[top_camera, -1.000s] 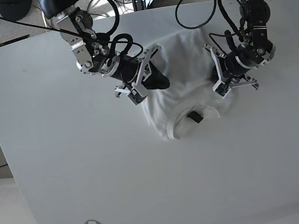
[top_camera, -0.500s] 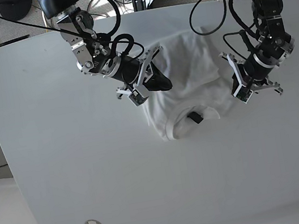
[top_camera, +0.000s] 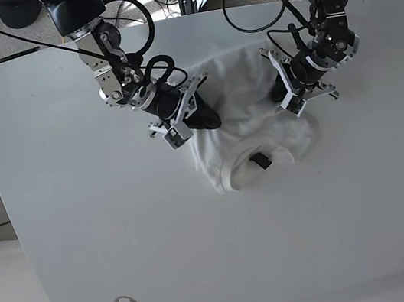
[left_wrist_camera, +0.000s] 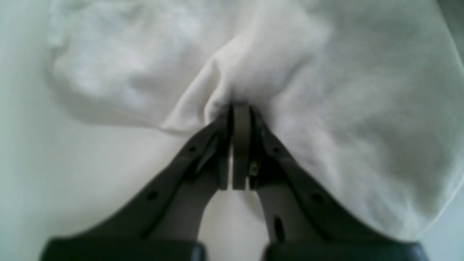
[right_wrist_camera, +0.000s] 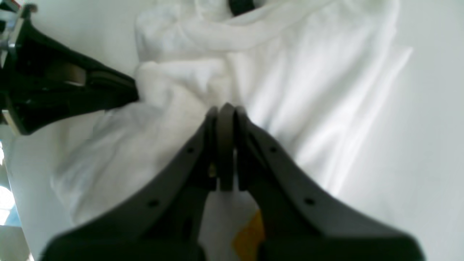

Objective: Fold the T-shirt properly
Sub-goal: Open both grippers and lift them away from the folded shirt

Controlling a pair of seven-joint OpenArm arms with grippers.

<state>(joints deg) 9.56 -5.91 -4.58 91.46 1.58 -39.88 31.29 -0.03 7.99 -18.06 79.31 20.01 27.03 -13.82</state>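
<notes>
Collar (top_camera: 258, 159) and its black neck label (top_camera: 263, 159) lie nearest the front of the white table (top_camera: 81, 218), facing up; behind them the T-shirt (top_camera: 248, 124) lies folded in a slightly rumpled bundle near the table's middle, its body running back toward the far edge. Just beyond the collar, the right gripper (top_camera: 208, 116) is pressed into the cloth on its side, jaws together; whether cloth sits between them I cannot tell. Across the shirt, the left gripper (left_wrist_camera: 239, 108) is pressed against a raised fold of fabric. This looks like the tidying stage after the folds are made. Next, I judge, both grippers must draw away and leave the shirt folded.
</notes>
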